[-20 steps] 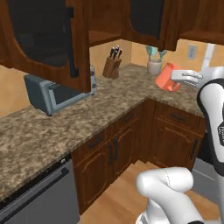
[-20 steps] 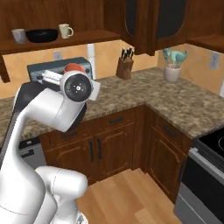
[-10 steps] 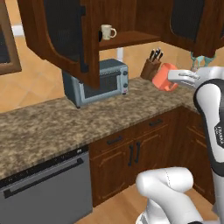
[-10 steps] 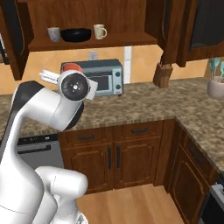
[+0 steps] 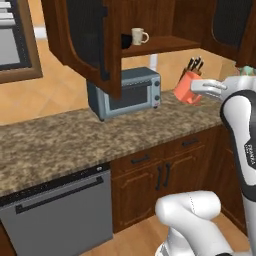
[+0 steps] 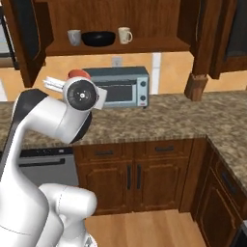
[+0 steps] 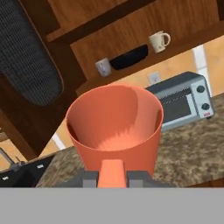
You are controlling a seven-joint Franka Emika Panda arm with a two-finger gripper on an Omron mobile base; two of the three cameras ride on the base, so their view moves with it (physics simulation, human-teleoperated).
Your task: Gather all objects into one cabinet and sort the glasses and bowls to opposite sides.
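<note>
The speckled granite surface [image 5: 60, 145] runs across both base views above wooden base cabinets [image 6: 130, 176] and a grey dishwasher front [image 5: 57, 217]. Above it hangs the reddish-brown cabinet [image 6: 116, 46], its mesh-panel door [image 5: 87, 42] swung open toward the left base camera. A grey toaster oven [image 6: 120, 87] sits on the surface directly under the cabinet shelf. On that shelf stand, left to right in the right base view, a grey mug [image 6: 74, 37], a wide black bowl [image 6: 98, 38] just beside it, and a cream mug [image 6: 125, 34] with its handle pointing right. A knife block [image 5: 195, 65] stands farther along the surface. The gripper [image 5: 197, 89] is closed on the orange-red cup [image 7: 114, 127], which it holds in the air above the surface, below shelf level; in the hand view the cup's open mouth faces the camera and its inside looks empty.
</note>
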